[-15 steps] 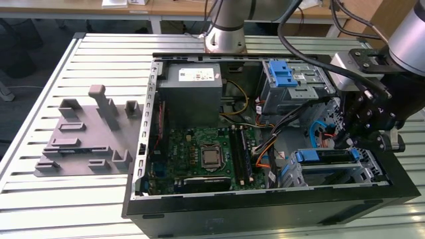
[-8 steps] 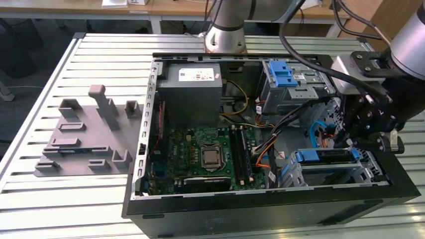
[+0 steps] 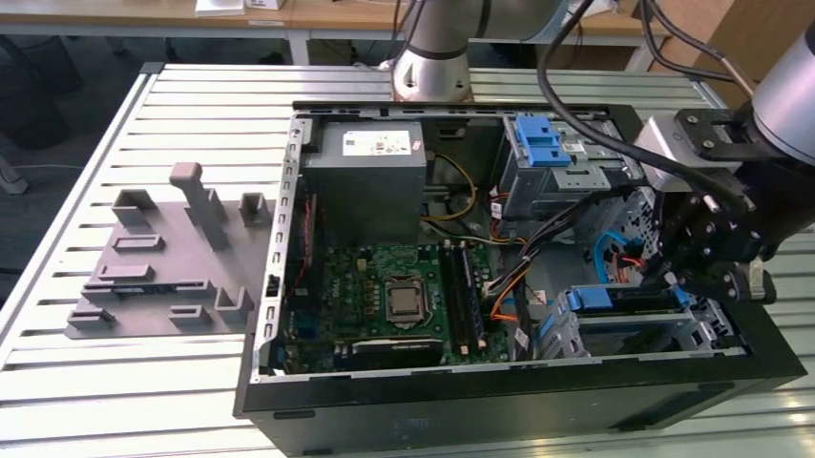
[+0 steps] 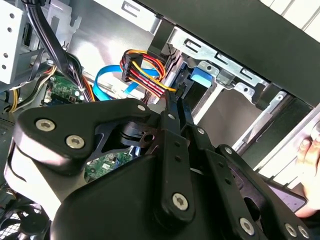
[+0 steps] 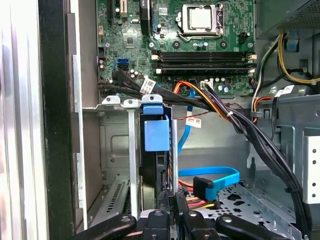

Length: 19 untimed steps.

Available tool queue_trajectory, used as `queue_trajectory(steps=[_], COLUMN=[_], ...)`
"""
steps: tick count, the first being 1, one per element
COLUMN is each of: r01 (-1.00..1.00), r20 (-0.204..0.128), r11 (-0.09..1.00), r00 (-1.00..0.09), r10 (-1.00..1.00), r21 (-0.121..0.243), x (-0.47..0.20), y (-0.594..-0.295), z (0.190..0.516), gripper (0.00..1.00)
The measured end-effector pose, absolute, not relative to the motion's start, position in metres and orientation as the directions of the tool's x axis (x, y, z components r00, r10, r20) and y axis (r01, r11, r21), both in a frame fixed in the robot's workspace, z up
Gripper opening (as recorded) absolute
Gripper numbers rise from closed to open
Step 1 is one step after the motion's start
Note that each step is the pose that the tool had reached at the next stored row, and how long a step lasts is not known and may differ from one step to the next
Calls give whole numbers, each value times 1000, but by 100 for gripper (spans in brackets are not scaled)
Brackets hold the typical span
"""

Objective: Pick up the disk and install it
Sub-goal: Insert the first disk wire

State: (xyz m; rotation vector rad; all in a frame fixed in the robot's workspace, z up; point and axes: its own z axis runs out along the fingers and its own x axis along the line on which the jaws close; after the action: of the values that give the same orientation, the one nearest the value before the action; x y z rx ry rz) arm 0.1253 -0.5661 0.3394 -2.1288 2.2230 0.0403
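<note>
The disk (image 5: 152, 150) sat edge-up in the drive bay (image 5: 115, 145) at the corner of the open computer case (image 3: 510, 401), its blue rail (image 3: 620, 299) uppermost. The gripper (image 5: 172, 210) pressed at its end, fingers drawn close together; a grip could not be told. Cables (image 5: 225, 112) crowded the bay's open side.

An open computer case (image 3: 510, 396) sits beside a grey fixture plate (image 3: 166, 258) on a slatted table (image 3: 76, 372).
</note>
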Motion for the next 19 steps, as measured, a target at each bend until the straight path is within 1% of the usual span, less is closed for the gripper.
queue_trajectory(steps=[19], r01=[-999], r20=[-76], r11=[44], r00=[-42], r10=[-996], r21=[-24], x=[124], y=[-569], z=[335], gripper=[17])
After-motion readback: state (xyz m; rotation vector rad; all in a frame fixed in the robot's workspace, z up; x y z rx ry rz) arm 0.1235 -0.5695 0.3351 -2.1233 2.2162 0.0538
